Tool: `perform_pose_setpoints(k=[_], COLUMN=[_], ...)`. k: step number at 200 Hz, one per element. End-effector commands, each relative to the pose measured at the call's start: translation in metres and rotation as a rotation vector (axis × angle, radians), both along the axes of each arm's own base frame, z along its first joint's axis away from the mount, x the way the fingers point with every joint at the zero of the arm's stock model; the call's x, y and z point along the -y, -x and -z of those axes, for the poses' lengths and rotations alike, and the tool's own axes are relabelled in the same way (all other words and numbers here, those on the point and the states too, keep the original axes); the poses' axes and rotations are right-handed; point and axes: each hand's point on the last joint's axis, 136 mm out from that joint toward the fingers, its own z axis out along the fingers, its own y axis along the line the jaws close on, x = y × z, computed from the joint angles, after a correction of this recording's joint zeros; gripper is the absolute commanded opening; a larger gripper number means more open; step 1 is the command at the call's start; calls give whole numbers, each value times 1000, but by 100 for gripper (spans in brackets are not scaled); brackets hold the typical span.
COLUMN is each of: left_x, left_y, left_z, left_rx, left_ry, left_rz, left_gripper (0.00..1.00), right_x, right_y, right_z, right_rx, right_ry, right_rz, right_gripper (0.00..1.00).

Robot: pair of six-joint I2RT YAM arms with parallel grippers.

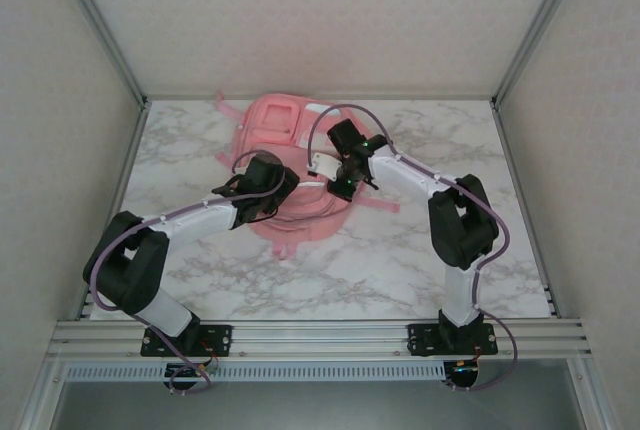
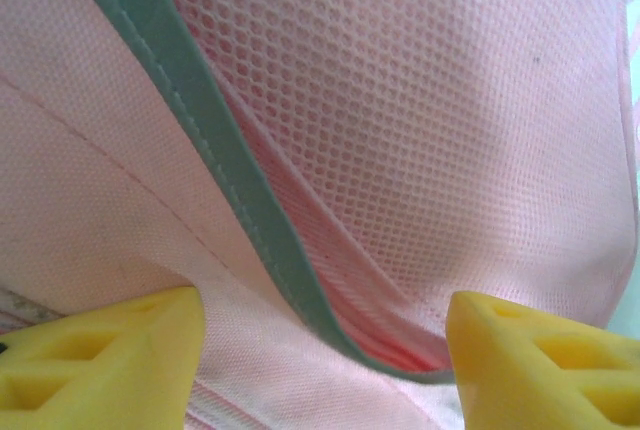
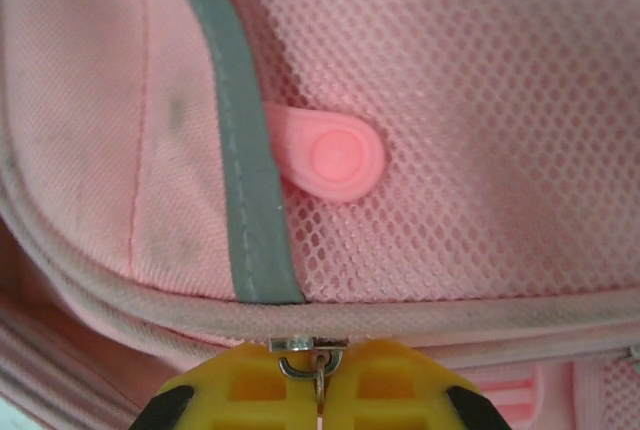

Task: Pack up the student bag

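Marble table (image 1: 400,270), student bag (image 1: 285,130) flat. Your right gripper (image 3: 320,390) pinches the zipper pull (image 3: 312,358); left gripper (image 2: 322,340) gapes, mesh pocket (image 2: 430,100) between its jaws. Zipping looks unfinished.

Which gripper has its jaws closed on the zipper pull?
The right gripper: its jaws pinch the metal zipper pull. On the left gripper they stand apart over pink mesh.

From above, the left arm (image 1: 195,217) and right arm (image 1: 415,178) cover the bag's (image 1: 272,120) middle. The zip pull's (image 3: 312,362) tab vanishes between the right gripper's (image 3: 320,370) pinched fingers. The bottom edge cuts these off, as it does the left gripper's (image 2: 322,330) fingers.
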Motion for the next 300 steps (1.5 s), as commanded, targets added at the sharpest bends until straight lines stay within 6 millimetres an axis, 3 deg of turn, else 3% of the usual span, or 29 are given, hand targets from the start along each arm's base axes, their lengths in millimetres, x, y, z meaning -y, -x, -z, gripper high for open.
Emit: perform_pose_setpoints(k=[1,19,38,46,54,67,82,101,125,142,160,175,208,232,242,249,270,282,300], left_x=[-44,-44,-44,-43,-43,-47,-57,-81,-129,-165,-195,-215,-246,-265,-271,-272,-272,-268,-247], left_y=[34,29,23,20,16,10,3,-5,-8,-7,-4,0,3,0,-2,-4,-9,-13,-26], left_z=[53,39,23,13,1,-22,-52,-89,-120,-129,-122,-108,-81,-61,-49,-42,-31,-30,-10], left_rx=[-170,-136,-95,-67,-35,27,103,185,221,217,208,200,209,226,235,252,347,433,496], left_ry=[-209,-223,-239,-244,-253,-297,-388,-549,-789,-948,-1051,-1089,-1108,-1099,-1066,-1037,-984,-956,-881], left_rz=[-35,-21,-5,3,15,33,51,62,18,-29,-70,-104,-183,-219,-225,-221,-209,-199,-62], left_gripper=[67,68,70,72,75,82,86,89,90,91,91,91,91,91,91,91,91,91,91], right_x=[16,16,17,17,19,27,46,87,147,183,208,214,237,254,263,267,258,266,267], right_y=[-45,-40,-33,-29,-24,-20,-21,-33,-44,-44,-44,-44,-48,-36,-24,-22,-30,-31,-32], right_z=[-25,-27,-34,-39,-44,-51,-60,-65,-51,-33,-12,0,-8,-17,-6,1,8,9,9], right_rx=[100,95,83,82,86,110,155,252,413,496,513,551,666,707,689,676,600,586,583], right_ry=[-19,-63,-133,-170,-204,-255,-308,-366,-355,-300,-304,-327,-353,-496,-560,-598,-598,-604,-605], right_rz=[162,186,227,243,263,315,416,604,819,926,1015,1026,1088,1140,1159,1166,1116,1154,1160], right_gripper=[0,2,20,32,58,74,79,82,83,84,85,85,86,86,89,99,99,99,99])
